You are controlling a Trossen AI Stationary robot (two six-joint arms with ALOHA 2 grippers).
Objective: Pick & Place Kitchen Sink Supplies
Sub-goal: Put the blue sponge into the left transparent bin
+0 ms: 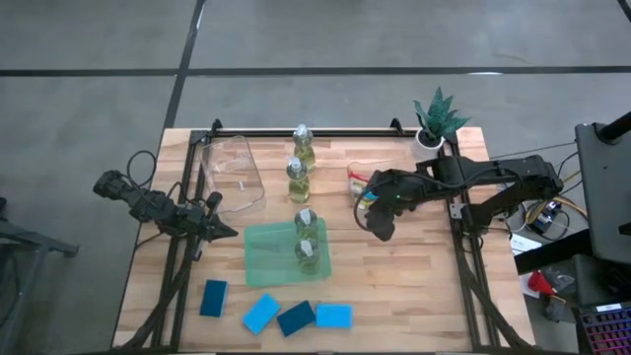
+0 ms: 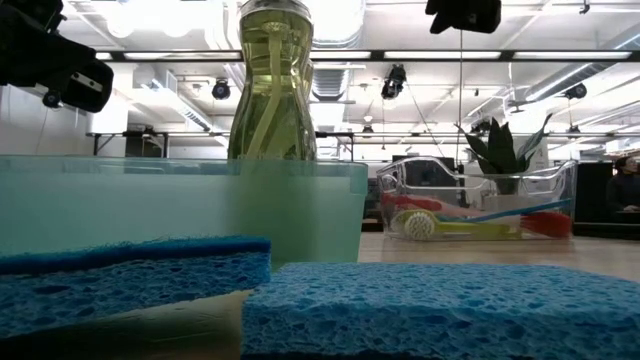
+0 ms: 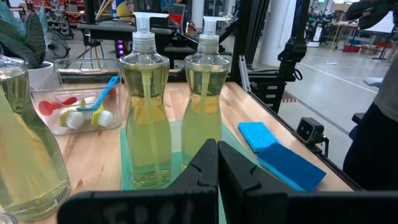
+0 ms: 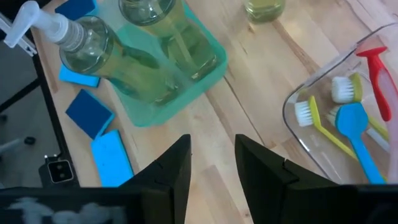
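Two clear bottles of yellowish liquid [image 1: 305,222] [image 1: 308,251] stand upright in the green tray [image 1: 266,258]. Two more [image 1: 303,143] [image 1: 297,177] stand on the wood farther back. Several blue sponges [image 1: 214,297] [image 1: 261,314] [image 1: 296,318] [image 1: 333,316] lie flat near the near edge. Red, yellow and blue brushes [image 4: 348,118] lie in a clear bin [image 1: 357,176]. My left gripper [image 1: 233,231] is shut, just left of the tray. My right gripper [image 4: 212,149] is mostly shut and hovers over bare wood between the tray and the brush bin.
An empty clear bin [image 1: 232,176] sits left of the far bottles. A small potted plant [image 1: 437,120] stands at the far right corner. A black rail frame [image 1: 461,247] runs along the left and right sides. Bare wood lies right of the tray.
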